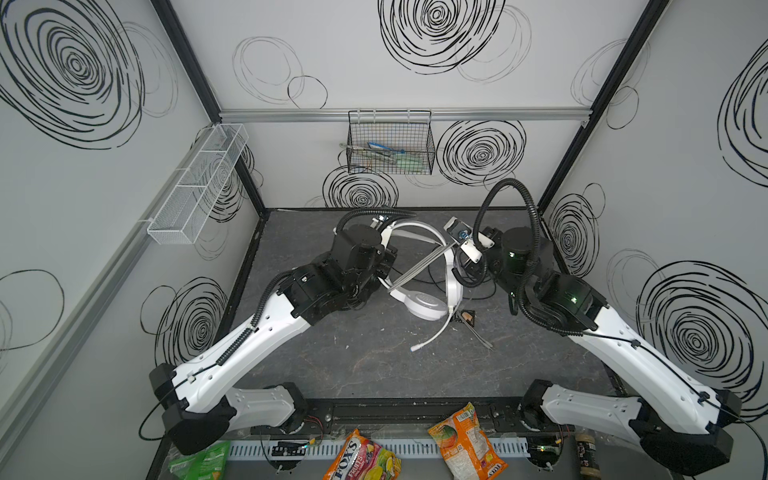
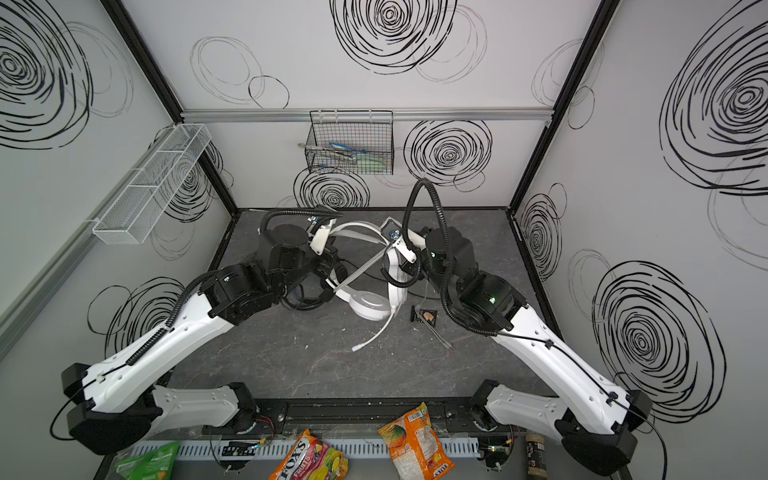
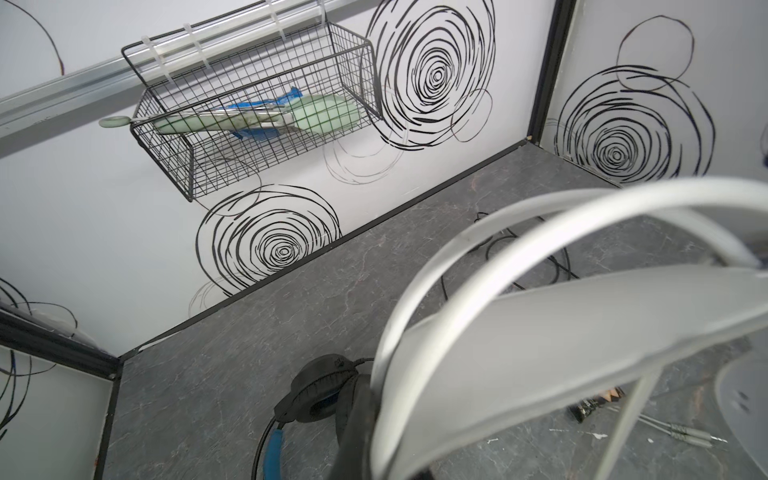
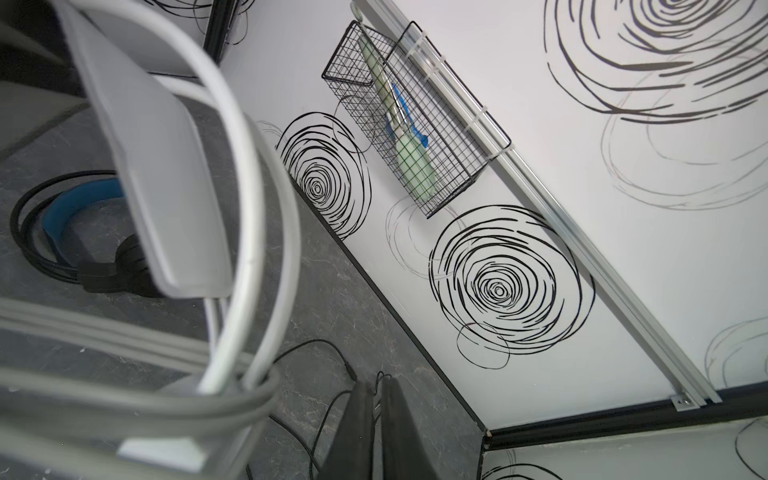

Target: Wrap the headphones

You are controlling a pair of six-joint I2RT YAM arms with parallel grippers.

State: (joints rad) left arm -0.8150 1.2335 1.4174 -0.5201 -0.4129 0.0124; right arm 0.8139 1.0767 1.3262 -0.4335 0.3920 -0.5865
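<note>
I have the white headset (image 1: pixel 419 270) standing between both arms, its band arching toward the back wall. My left fingers (image 3: pixel 365 419) look clamped on that band, though the view is blurred. My right fingers (image 4: pixel 376 432) sit nearly together just beside the wound cable (image 4: pixel 137 399), holding nothing I can see. The black headset (image 3: pixel 316 395) lies on the desk (image 1: pixel 374 365) below my left fingers.

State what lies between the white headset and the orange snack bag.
Bare grey tabletop, then the black base rail, in both top views.

White headphones (image 1: pixel 424 301) mid-table; black headphones (image 3: pixel 316 399) beside.
</note>
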